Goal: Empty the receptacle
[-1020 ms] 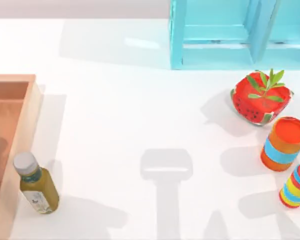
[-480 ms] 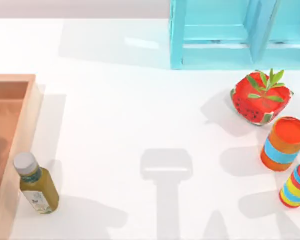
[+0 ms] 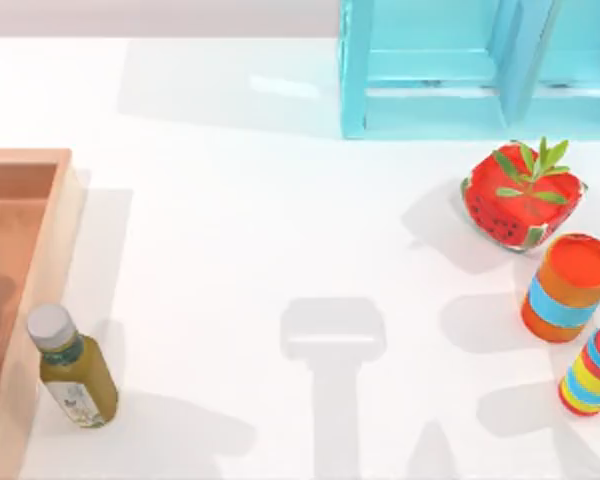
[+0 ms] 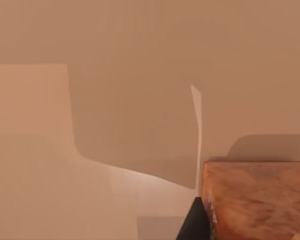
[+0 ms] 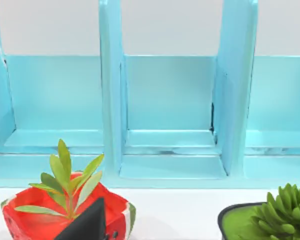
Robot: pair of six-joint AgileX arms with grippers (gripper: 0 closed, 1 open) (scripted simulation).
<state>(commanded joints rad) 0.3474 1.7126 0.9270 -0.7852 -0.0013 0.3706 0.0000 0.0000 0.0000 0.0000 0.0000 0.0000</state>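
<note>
Currently: bottle [image 3: 73, 366] upright on table [image 3: 260, 240], outside receptacle [image 3: 40, 290], touching its wall; reddish-brown block at left gripper over receptacle floor (task not done). Claw states: cannot tell.

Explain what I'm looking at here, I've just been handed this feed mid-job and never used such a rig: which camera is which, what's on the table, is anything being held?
This is a simulated pair of AgileX arms with two-finger grippers at a white table. One picture looks down from above; the other two come from cameras on each arm's wrist.

From above: the tan wooden receptacle sits at the table's left edge, and a bottle of yellow-green liquid stands just outside its wall. At the back is a turquoise crate. On the right are a red watermelon-patterned planter, an orange can with a blue band and a striped can.

The left wrist camera shows the receptacle's inside and a reddish-brown block close by; the right wrist camera faces the crate, the planter and a second green plant in a dark pot. A dark tip juts into each wrist view, and the left one seems to be gripping the block.
</note>
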